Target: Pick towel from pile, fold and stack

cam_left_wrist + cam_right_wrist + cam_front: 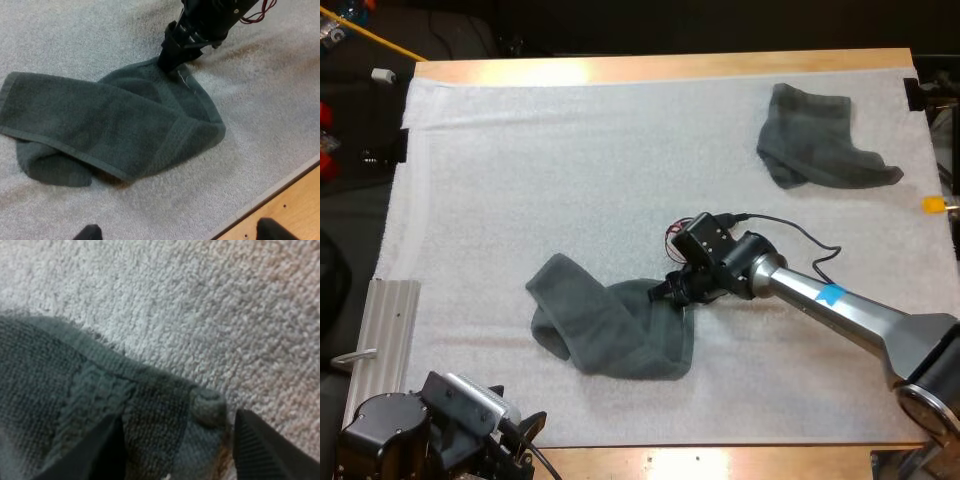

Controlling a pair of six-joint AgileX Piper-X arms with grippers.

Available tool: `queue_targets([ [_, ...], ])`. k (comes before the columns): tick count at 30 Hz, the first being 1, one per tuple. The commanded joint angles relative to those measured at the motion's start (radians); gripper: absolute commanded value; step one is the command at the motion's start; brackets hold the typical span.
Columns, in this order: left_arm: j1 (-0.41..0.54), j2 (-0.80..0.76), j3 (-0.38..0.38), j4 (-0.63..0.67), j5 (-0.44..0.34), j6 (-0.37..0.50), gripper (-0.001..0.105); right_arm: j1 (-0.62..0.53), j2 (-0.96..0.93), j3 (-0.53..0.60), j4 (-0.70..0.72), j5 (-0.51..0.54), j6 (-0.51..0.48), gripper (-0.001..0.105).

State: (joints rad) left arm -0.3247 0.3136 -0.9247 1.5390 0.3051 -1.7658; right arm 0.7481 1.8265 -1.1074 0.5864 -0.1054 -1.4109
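Right pincer [672,290] wide, straddling corner of crumpled dark grey-green towel [615,335]. Risk: shallow bite slips off on closing.

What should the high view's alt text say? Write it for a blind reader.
The right gripper sits at the edge of a crumpled towel on the white mat; a second towel lies far right, and the left gripper hangs near left.

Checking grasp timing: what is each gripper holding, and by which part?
Nothing yet: right gripper open, jaws astride a corner of the near towel; left gripper open, empty.
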Motion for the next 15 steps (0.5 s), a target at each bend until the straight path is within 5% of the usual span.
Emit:
queue_targets([
  [1,-0.004,0.002,-0.004,0.004,-0.005,-0.008,0.060,-0.005,0.007,-0.003,-0.001,-0.011,0.003,0.048],
  [6,-0.004,0.002,-0.004,0.004,0.000,-0.008,0.060,-0.005,0.017,-0.003,-0.006,0.001,0.047,0.036],
  [11,-0.004,0.002,-0.004,0.004,0.005,-0.008,0.060,-0.005,0.016,-0.007,-0.005,0.026,0.044,0.000],
  [15,-0.004,0.002,-0.004,0.004,0.005,-0.008,0.060,-0.005,-0.008,-0.015,-0.005,0.126,0.016,0.000],
])
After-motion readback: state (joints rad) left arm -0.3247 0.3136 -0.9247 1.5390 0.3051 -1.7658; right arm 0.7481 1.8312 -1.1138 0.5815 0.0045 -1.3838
